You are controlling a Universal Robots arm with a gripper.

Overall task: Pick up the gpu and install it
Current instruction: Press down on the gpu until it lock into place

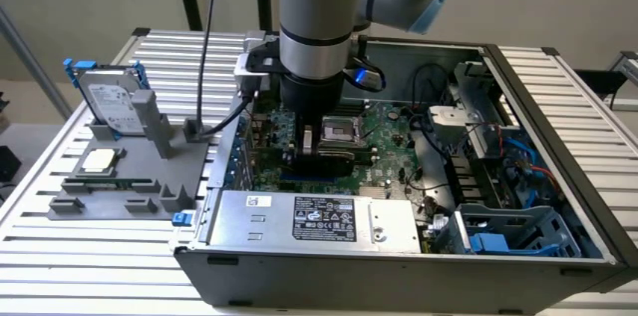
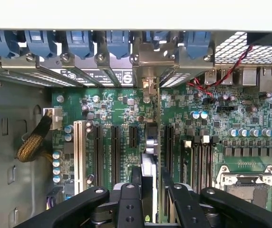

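My gripper point(image 2: 151, 202) reaches down into the open computer case point(image 1: 399, 264), over the expansion slots point(image 2: 112, 147) of the green motherboard point(image 2: 221, 128). Its black fingers point(image 2: 129, 202) are shut on the gpu point(image 2: 150, 161), which I see edge-on as a thin upright card between them. The card's silver end bracket point(image 2: 148, 64) lies against the case's rear slot openings. Whether the card's lower edge sits fully in a slot, I cannot tell. In the exterior view the gripper point(image 1: 329, 150) stands beside the CPU socket point(image 1: 344, 131).
A grey holder point(image 1: 119, 181) at the exterior view's left carries a silver hard drive with blue rails point(image 1: 110, 95) and a small square CPU chip point(image 1: 100, 160). The power supply point(image 1: 309, 219), cables point(image 1: 509, 159) and a blue drive cage point(image 1: 509, 234) crowd the case. Blue clips point(image 2: 79, 42) line the rear.
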